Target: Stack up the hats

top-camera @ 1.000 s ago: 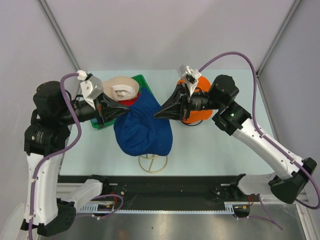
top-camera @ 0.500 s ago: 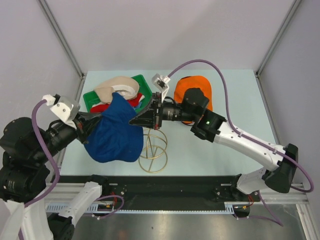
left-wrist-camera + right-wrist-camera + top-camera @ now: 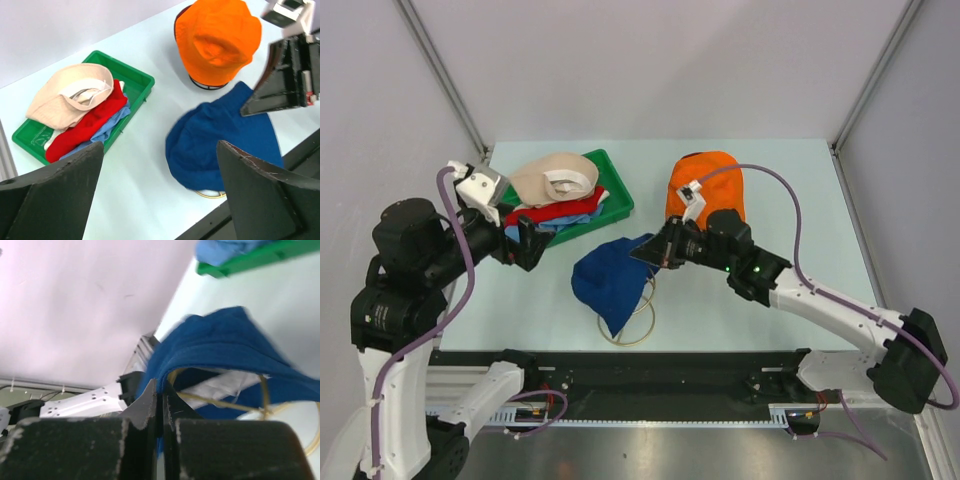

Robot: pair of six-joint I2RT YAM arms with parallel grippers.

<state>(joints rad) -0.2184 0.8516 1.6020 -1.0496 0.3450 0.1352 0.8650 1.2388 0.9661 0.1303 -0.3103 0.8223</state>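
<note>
The navy hat (image 3: 608, 282) lies draped over a gold wire frame (image 3: 638, 330) near the table's front middle. My right gripper (image 3: 646, 251) is shut on the hat's right brim; in the right wrist view the blue fabric (image 3: 225, 340) is pinched between the closed tips (image 3: 161, 386). My left gripper (image 3: 534, 244) hangs open to the left of the hat, with nothing between its fingers (image 3: 50, 190). The orange hat (image 3: 709, 181) sits on a black frame at the back right. Beige (image 3: 552, 177), red (image 3: 548, 212) and light blue (image 3: 570, 222) hats lie piled in the green tray (image 3: 620, 190).
The gold frame's ring (image 3: 220, 402) shows under the navy hat in the right wrist view. The tray's rim (image 3: 135, 75) lies left of the orange hat (image 3: 217, 37). A black rail (image 3: 650, 375) runs along the table's near edge. Grey walls close in the sides and back.
My left gripper has let go of the navy hat, opened and drawn back left. The right gripper has carried the hat down onto the gold frame.
</note>
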